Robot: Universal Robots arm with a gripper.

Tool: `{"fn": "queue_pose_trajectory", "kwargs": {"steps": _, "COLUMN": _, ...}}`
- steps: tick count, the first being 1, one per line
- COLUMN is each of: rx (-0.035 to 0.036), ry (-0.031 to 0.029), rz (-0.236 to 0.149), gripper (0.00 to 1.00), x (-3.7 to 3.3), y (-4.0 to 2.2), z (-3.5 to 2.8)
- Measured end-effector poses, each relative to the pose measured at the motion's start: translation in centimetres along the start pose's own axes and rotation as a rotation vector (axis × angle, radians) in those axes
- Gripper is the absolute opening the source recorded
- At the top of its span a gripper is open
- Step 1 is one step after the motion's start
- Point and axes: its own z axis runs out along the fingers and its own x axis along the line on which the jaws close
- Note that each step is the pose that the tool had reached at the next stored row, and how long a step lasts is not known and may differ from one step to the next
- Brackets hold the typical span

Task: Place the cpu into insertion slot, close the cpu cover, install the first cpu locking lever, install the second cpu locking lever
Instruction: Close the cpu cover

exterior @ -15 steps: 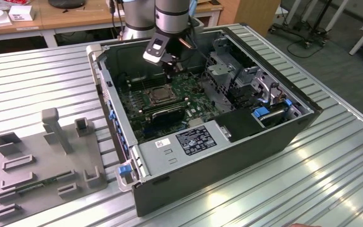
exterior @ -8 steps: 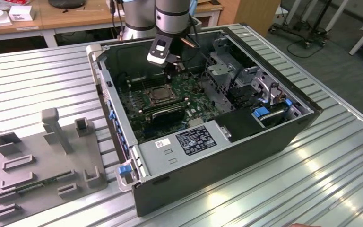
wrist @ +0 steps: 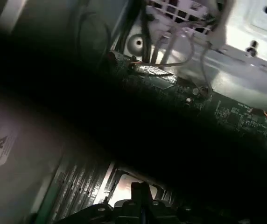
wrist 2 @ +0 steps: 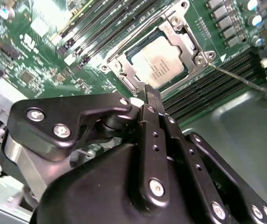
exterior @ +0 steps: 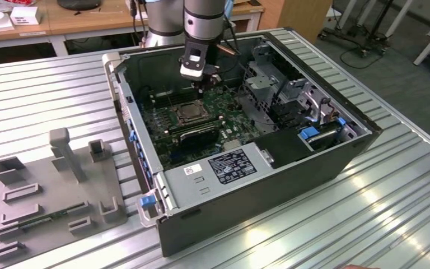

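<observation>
In the second wrist view the gripper, black fingers pressed together and empty, sits just beside the matte silver cpu, framed by the square metal cpu cover. The exterior view places the insertion slot inside the open computer case.

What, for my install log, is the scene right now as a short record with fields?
cpu: seated in the insertion slot
cpu cover: down, framing the cpu
locking lever: thin rod angling out from a slot corner; latch state unclear
gripper: shut, above the motherboard, beside the slot
</observation>
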Motion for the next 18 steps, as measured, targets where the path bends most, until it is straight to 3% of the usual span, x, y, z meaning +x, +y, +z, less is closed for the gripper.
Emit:
{"fn": "queue_pose_trajectory", "kwargs": {"steps": 10, "rx": 0.0044, "ry": 0.0096, "rz": -0.173, "gripper": 0.11, "x": 0.00, "y": 0.00, "z": 0.03}}
{"fn": "queue_pose_trajectory", "kwargs": {"steps": 18, "rx": 0.0045, "ry": 0.0101, "rz": -0.181, "gripper": 0.11, "x": 0.00, "y": 0.00, "z": 0.03}}
